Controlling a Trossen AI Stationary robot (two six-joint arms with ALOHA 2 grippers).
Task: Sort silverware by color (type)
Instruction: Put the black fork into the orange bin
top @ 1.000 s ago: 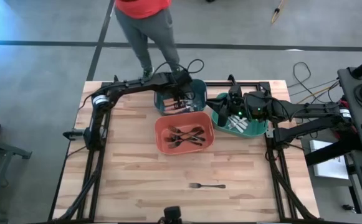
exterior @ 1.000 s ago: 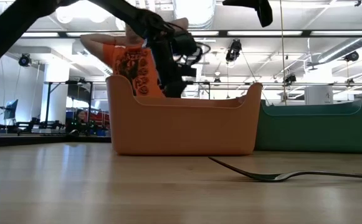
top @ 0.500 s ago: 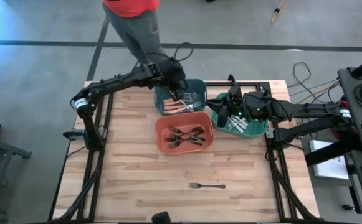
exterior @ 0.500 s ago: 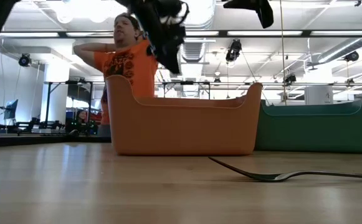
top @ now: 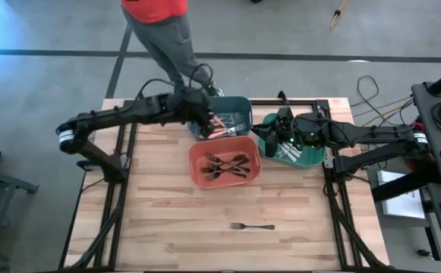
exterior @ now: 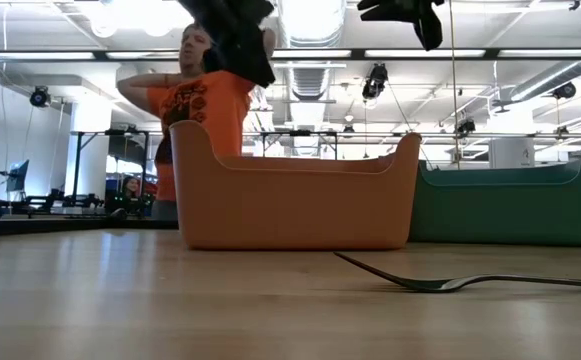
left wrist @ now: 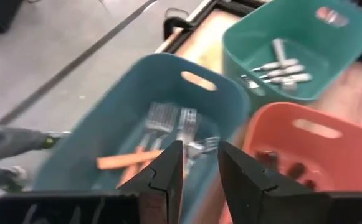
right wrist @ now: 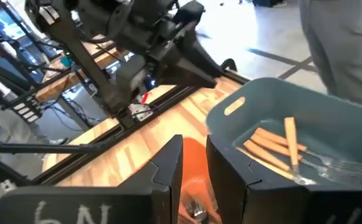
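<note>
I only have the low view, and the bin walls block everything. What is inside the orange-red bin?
Observer: The orange-red bin holds only black utensils, in a loose pile.
Operator: Is anything behind it?
Observer: Yes, a teal bin with orange-handled forks in it.
Operator: Where is the left gripper?
Observer: The left gripper hovers over the teal bin's left side, holding nothing.
</note>
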